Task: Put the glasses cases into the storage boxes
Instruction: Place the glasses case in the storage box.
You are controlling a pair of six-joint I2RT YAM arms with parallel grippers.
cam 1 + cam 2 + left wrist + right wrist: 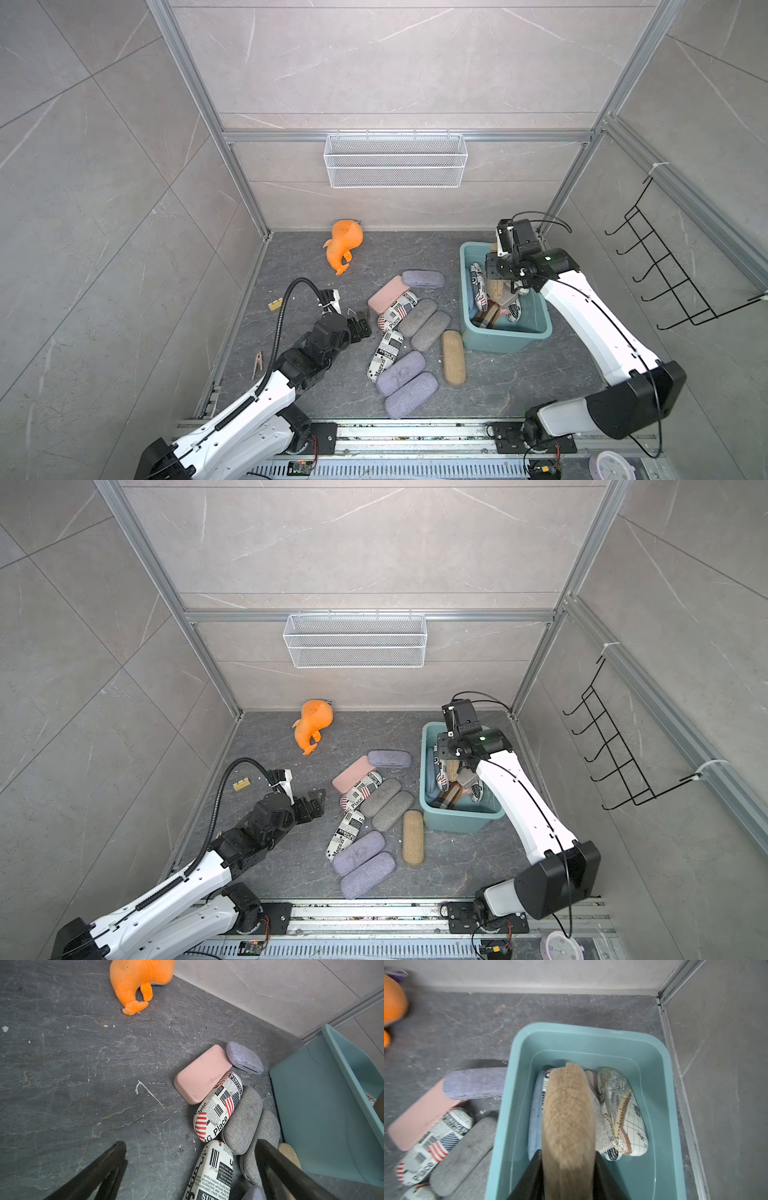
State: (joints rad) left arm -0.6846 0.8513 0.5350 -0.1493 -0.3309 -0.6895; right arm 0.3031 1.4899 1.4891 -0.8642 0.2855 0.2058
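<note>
Over the teal tub (591, 1029), my right tool (568, 1154) is clamped on a tan fabric case (568, 1105), hanging above other cases (620, 1113) lying inside. Beside the loose cases (417, 318) on the bench (291, 270), my left tool (191, 1144) stands wide apart, holding nothing.

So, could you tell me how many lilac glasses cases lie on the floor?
3 lilac cases: one beside the pink case, two side by side near the tan case; others may be hidden.
</note>
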